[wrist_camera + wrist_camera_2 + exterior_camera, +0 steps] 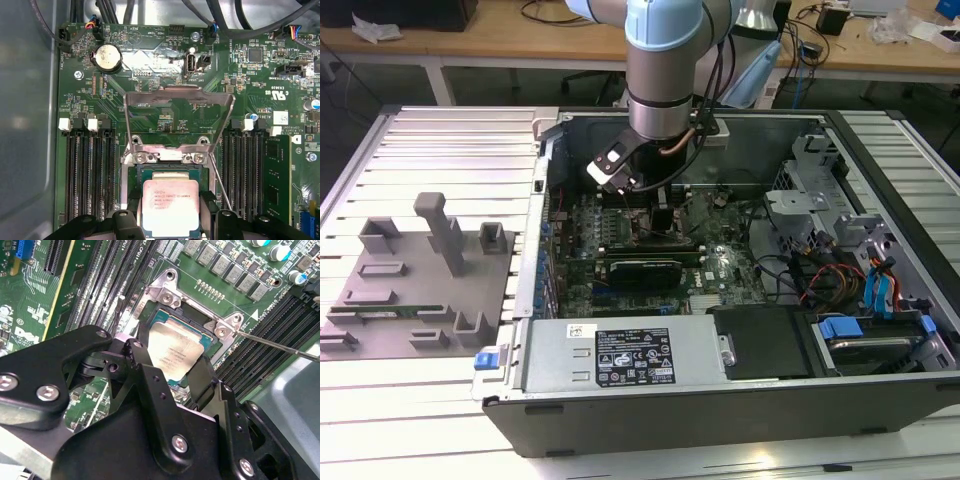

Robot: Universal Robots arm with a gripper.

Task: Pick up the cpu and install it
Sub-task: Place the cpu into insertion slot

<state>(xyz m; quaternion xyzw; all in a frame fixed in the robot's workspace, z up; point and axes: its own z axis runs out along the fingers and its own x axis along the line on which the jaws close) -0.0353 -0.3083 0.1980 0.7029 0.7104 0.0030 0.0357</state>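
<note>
End effector: the black two-fingered end effector point(171, 216) reaches into the open case, its fingers point(134, 212) closed against two opposite edges of the cpu.
Cpu: small flat square chip point(171, 205), silvery metal top facing up, seated in the dark metal-framed socket point(165, 169).
Axis: near square with no clear long side; edges parallel to the black memory slots point(90, 175).
Beyond: the silver hinged retention plate point(180, 95) stands raised over the green motherboard point(240, 75).
Farthest: dark grey computer case point(720, 400) on a slatted metal worktop point(420, 400).

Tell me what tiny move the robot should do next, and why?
Probably ease straight down a touch. The jaws grip the cpu over the open socket, whose lid is flipped up; I can't tell if it sits flat yet.
</note>
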